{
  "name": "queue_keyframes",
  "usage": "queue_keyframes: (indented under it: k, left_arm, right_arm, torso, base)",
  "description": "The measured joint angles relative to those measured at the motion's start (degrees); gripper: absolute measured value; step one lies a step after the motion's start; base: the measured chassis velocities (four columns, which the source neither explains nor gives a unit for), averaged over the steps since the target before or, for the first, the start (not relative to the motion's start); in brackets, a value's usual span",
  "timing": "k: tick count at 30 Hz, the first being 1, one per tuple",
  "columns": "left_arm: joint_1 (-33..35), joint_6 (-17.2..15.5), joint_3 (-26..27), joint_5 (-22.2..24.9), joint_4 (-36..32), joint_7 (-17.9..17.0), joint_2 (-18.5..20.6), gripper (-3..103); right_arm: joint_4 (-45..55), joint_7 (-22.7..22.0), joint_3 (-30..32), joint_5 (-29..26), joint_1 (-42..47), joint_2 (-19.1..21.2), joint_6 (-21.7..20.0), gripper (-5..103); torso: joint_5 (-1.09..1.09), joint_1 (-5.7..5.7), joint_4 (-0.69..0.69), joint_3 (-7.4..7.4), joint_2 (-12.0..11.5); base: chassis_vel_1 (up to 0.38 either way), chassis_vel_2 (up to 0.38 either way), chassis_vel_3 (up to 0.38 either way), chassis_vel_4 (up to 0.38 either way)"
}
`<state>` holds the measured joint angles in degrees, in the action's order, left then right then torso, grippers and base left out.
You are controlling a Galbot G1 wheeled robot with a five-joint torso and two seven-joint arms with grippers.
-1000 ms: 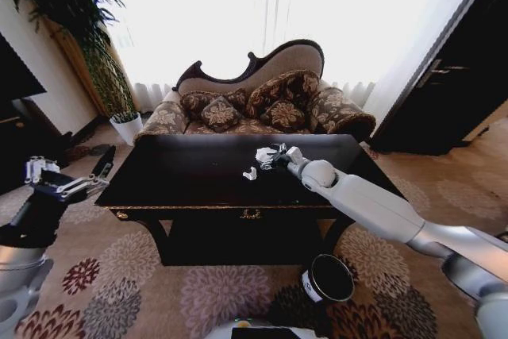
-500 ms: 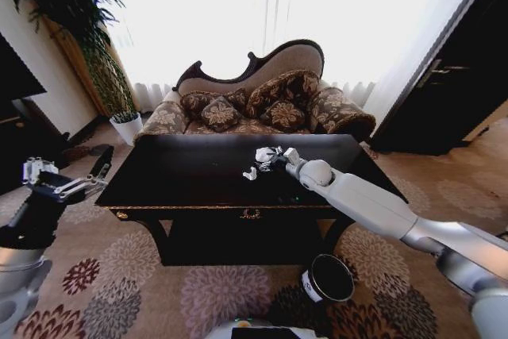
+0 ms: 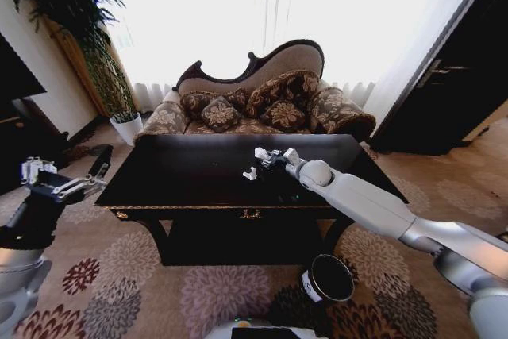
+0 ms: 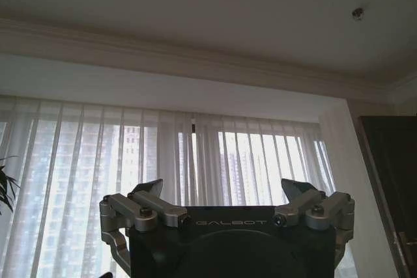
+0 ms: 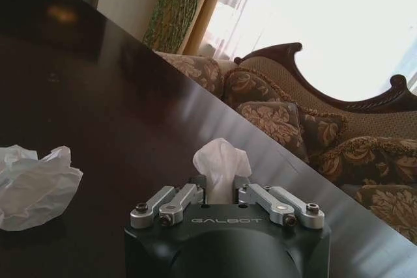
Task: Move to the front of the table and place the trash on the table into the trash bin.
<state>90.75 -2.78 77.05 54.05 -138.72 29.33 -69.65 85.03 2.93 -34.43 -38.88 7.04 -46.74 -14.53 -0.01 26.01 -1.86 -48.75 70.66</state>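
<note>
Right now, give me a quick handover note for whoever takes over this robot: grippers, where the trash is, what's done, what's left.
Right gripper: reached out over the table, shut on a white paper scrap.
Left gripper: open, parked off the table's left end, holding nothing.
A second crumpled paper lies on the tabletop near the right gripper.
The trash bin stands on the carpet in front of the table, on the right side.
Done: robot is at the table front, one scrap gripped.
Left: drop that scrap in the bin, then fetch the other paper.
</note>
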Motion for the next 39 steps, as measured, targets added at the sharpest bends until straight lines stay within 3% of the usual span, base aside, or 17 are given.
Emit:
queue_keyframes:
  k: [4, 7, 12, 19, 24, 27, 30, 33, 36, 38, 39]
  left_arm:
    - [0.06, -0.03, -0.38, 0.0, -0.38, -0.04, -0.26, 100]
    - [0.07, -0.05, -0.5, -0.04, -0.54, -0.06, -0.32, 100]
    - [0.52, -0.05, -0.53, -0.25, -1.21, -0.06, -0.54, 100]
    - [-0.01, -0.3, -1.45, -0.42, -0.95, -0.1, 0.45, 100]
    - [1.06, 0.85, -2.34, -1.81, -1.36, 0.42, -0.56, 100]
    - [1.47, 0.96, -2.98, -2.25, -2.26, 0.53, -1.3, 100]
    - [2.1, 1.82, -5.09, -5.13, -4.06, 0.83, -3.34, 100]
    - [2.25, 2.22, -5.55, -6.05, -4.43, 1.02, -3.94, 100]
    - [2.83, 2.29, -5.21, -5.25, -4.51, 0.94, -4.54, 100]
    - [2.91, 2.28, -5.05, -5.03, -4.51, 0.93, -4.56, 100]
    - [3.02, 2.24, -4.46, -3.87, -4.52, 0.83, -4.58, 100]
  right_arm:
    - [1.2, 1.58, 2.72, -3.94, 1.74, 1.01, 2.7, 3]
    - [2.03, 3.42, 4.7, -6.7, 3.22, 1.87, 4.24, 1]
    - [4.53, 6.67, 11.17, -11.67, 8.82, 3.71, 6.98, 0]
    - [8.71, 7.37, 19.18, -18.79, 15.78, 7.77, 8.13, 0]
    - [12.11, 8.76, 31.08, -21.49, 24.22, 12.27, 10.06, 0]
    - [12.95, 8.93, 33.78, -22.37, 25.97, 13.09, 10.74, 0]
    - [16.25, 9.24, 42.98, -23.32, 35.2, 14.79, 11.58, 0]
    - [18.67, 9.51, 46.96, -23.33, 40.48, 14.76, 11.65, 0]
    - [24.85, 9.76, 56.7, -23.93, 50.5, 13.25, 11.01, 0]
    - [25.54, 9.79, 57.67, -23.93, 51.64, 12.97, 10.96, 0]
    - [28.17, 10.38, 61.03, -23.32, 56.85, 11.42, 10.99, 0]
  torso:
    - [0.0, 0.0, 0.01, 0.0, 0.0]
    - [0.0, 0.0, 0.0, 0.0, 0.0]
    - [0.0, 0.0, 0.01, 0.0, 0.0]
    - [-0.02, -0.01, 0.01, 0.0, 0.0]
    - [0.04, 0.0, -0.02, 0.0, 0.0]
    - [0.03, 0.0, -0.01, 0.0, 0.0]
    - [0.01, 0.0, 0.01, 0.01, 0.0]
    - [0.02, 0.0, -0.02, 0.01, 0.0]
    - [-0.02, -0.01, 0.0, 0.01, 0.0]
    - [-0.02, -0.01, 0.01, 0.01, 0.0]
    - [-0.01, -0.01, 0.01, 0.01, 0.0]
  base:
    - [0.0, 0.0, 0.0, 0.0]
    - [0.0, 0.0, 0.0, 0.0]
    - [0.0, 0.0, 0.0, 0.0]
    - [0.0, 0.0, 0.0, 0.0]
    - [0.0, 0.0, 0.0, 0.0]
    - [0.0, 0.0, 0.0, 0.0]
    - [0.0, 0.0, 0.0, 0.0]
    - [0.0, 0.0, 0.0, 0.0]
    - [0.0, 0.0, 0.0, 0.0]
    - [0.0, 0.0, 0.0, 0.0]
    - [0.0, 0.0, 0.0, 0.0]
